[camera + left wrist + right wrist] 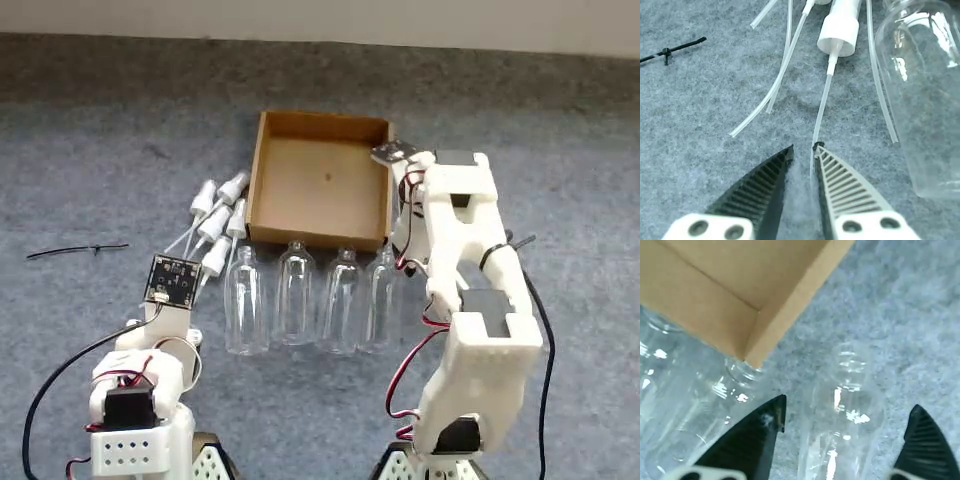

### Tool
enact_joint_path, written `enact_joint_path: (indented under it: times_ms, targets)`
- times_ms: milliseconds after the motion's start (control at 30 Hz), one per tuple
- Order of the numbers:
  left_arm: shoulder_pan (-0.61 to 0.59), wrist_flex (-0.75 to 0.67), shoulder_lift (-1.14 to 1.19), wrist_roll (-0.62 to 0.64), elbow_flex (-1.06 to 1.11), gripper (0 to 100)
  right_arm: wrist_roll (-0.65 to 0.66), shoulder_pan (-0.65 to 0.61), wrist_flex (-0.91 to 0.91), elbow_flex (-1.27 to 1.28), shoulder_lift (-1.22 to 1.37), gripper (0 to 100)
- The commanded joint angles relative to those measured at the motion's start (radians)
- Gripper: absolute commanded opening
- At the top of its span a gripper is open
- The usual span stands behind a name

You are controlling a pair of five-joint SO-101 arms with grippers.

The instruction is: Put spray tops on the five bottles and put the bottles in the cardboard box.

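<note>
Several white spray tops [215, 215] with long dip tubes lie left of the cardboard box [265, 180]. Several clear bottles [295, 295] lie side by side in front of the box, necks toward it. My left gripper [804, 147] hovers low over the carpet, open only a narrow gap. The dip tube of one spray top [840, 32] ends at its white fingertip [819, 148]. Beside it lies the leftmost bottle [925, 95]. My right gripper [846, 410] is wide open astride another clear bottle [847, 390], just past the box's corner [752, 352].
A black cable tie [75, 250] lies on the grey carpet at the left. The right arm [460, 230] stretches over the rightmost bottles and hides the space beside the box. The box is open and holds nothing.
</note>
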Motion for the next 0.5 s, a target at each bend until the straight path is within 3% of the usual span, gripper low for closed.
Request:
enact_joint_path:
  times_ms: [0,467]
  targets:
    - [-0.008,0.002,-0.001,-0.008,0.019,8,-0.012,0.013,-0.002,-0.059,-0.016,27.9]
    - [-0.008,0.002,-0.001,-0.008,0.019,8,-0.008,0.018,-0.01,-0.059,-0.013,1.0]
